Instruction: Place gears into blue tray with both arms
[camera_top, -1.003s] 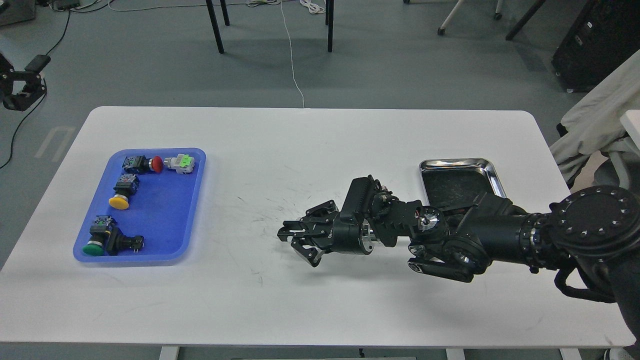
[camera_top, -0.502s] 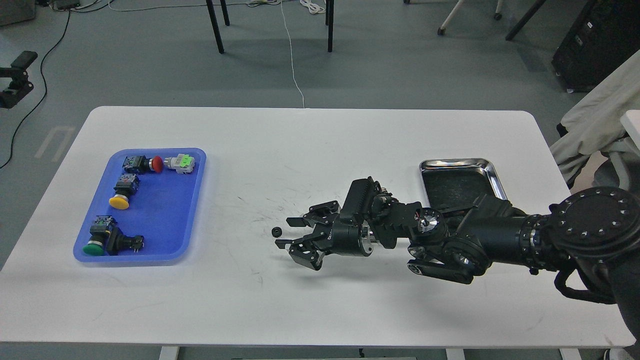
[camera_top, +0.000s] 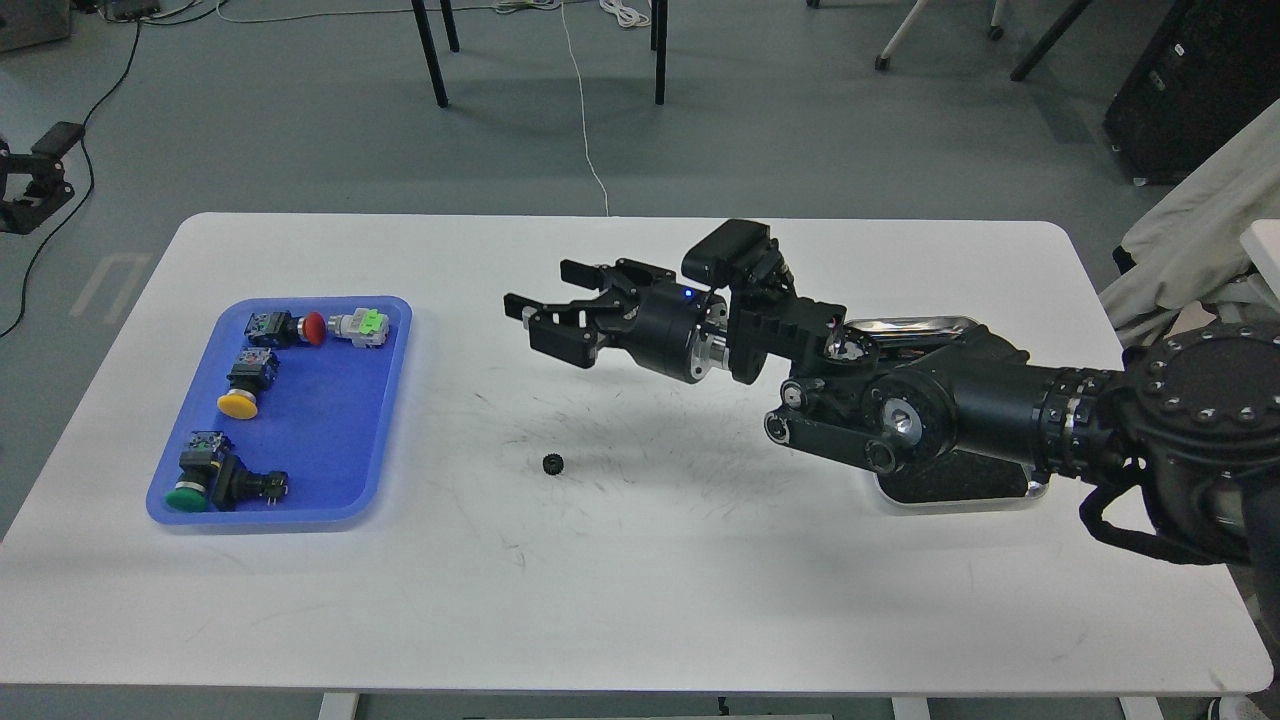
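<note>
On our left side of the white table (camera_top: 640, 600) sits the blue tray (camera_top: 330, 440), lying flat with its long side running away from us. In it we see four push-button switches: one with a red cap (camera_top: 285, 328) at the far end, a pale one with a green part (camera_top: 362, 326) just beside it, one with a yellow cap (camera_top: 243, 385) below those, and one with a green cap (camera_top: 205, 478) at the near end next to a black body. We see no gear inside the tray. The only gear we can make out (camera_top: 553, 464) lies flat on the bare table top, between the tray and our right arm, well apart from the tray's right rim. The steel tray (camera_top: 960, 490) on our right is mostly hidden under the right arm; we cannot tell what is in it. Our right gripper (camera_top: 550, 305) hangs above the table, beyond the gear and raised off the surface, its two fingers spread apart with nothing between them. Our left gripper (camera_top: 30, 185) is off the table at the left edge of the view, over the floor; it is small and dark, and we cannot tell whether its fingers are apart or together. The table between the gear and the blue tray is bare, marked only with faint dark scuffs.
</note>
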